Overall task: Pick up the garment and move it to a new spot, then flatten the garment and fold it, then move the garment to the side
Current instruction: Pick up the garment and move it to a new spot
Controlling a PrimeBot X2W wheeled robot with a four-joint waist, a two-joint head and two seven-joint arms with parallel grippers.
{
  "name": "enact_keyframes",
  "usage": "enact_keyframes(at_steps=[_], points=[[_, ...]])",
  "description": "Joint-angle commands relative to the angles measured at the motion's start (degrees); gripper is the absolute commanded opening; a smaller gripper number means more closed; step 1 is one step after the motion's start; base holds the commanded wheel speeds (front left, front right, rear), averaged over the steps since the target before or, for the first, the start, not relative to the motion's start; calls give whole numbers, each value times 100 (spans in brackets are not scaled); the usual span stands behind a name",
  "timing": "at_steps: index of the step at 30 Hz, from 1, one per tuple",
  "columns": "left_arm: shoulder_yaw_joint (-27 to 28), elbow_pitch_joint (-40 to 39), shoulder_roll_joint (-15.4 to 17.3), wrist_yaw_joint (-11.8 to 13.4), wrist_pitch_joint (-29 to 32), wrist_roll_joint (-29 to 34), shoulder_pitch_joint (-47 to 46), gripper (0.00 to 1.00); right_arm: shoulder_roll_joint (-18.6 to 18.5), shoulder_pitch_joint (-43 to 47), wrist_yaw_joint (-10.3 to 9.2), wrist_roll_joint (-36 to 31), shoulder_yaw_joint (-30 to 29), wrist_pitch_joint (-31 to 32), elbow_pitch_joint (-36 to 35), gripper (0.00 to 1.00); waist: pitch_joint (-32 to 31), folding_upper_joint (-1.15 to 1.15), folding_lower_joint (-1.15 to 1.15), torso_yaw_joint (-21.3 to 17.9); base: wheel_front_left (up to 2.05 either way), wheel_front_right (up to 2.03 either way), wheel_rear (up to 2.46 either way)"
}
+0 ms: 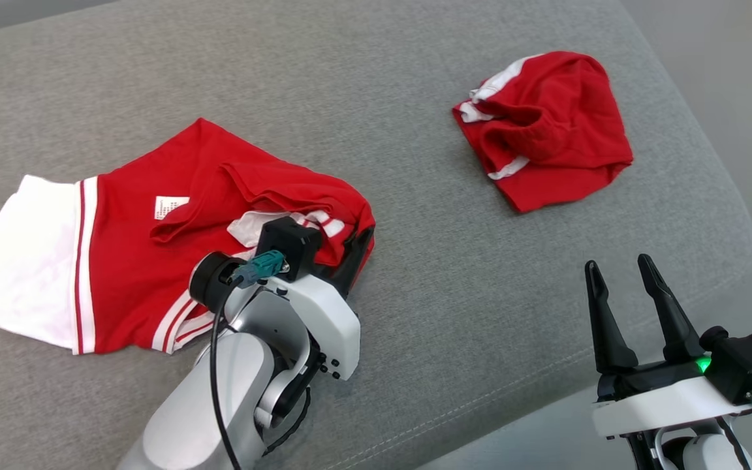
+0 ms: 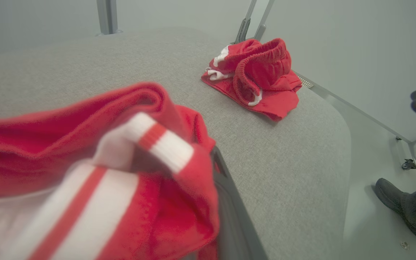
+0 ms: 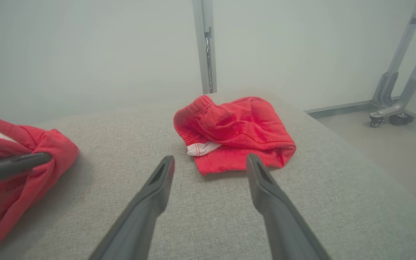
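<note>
Fabric soft and light, likely to sag — the garment (image 1: 128, 274) lies left of centre in the head view, left gripper (image 1: 355, 248) clenched on its bunched right edge; right gripper (image 1: 619, 262), lower right, gapes empty — a hem corner would suit it.

Grey cushion (image 1: 428, 339): red shirt (image 1: 134, 274), red shorts (image 1: 549, 140)
</note>
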Motion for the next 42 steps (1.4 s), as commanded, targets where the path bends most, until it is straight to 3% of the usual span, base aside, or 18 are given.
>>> enact_keyframes(at_steps=[1,2,3,4,5,7,11,15,20,27,34,42], points=[[134,-50,-33,-82,-61,-35,-256,0,-51,-123,23,64,111,-90,-94,100,51,0,0,-114,0,0,0],[111,55,-71,-125,-99,-52,-287,0,-50,-128,23,69,110,-101,-73,100,50,0,0,-119,0,0,0],[80,137,-107,-182,-127,-79,-303,85,-48,-131,23,70,107,-110,-53,100,42,0,0,-117,0,0,0],[30,149,-154,-307,-184,-135,-315,100,-47,-132,23,69,98,-118,-36,100,29,0,0,-106,0,0,0],[-3,64,-243,-443,-347,-235,-319,100,-46,-135,23,58,66,-130,-12,100,-12,0,0,-30,0,0,0],[-75,-61,-272,-482,-369,-240,-302,100,-45,-130,23,28,45,-137,-6,100,-77,0,0,90,0,0,0],[-47,-508,-182,-336,-401,-178,-178,100,-44,-148,23,-33,33,-142,-21,100,-224,0,0,380,0,0,0],[325,-1094,144,104,-557,-40,67,100,-70,-180,23,-116,31,-109,-59,100,-397,0,0,753,0,0,0],[1280,-1744,716,755,-868,-56,541,100,-169,-205,23,-200,103,-4,-104,100,-626,0,0,1244,0,0,0],[2359,-2087,1204,1200,-1117,-389,1267,100,-288,-218,23,-249,182,99,-111,100,-857,0,0,1714,0,0,0],[3229,-2078,1369,1381,-1664,-703,2194,100,-333,-52,23,-290,185,169,-37,100,-1200,0,0,1980,0,0,0],[3257,-2041,1414,1158,-2043,-653,2996,100,-335,523,23,-324,-7,207,38,100,-1618,0,0,2145,0,0,0]])
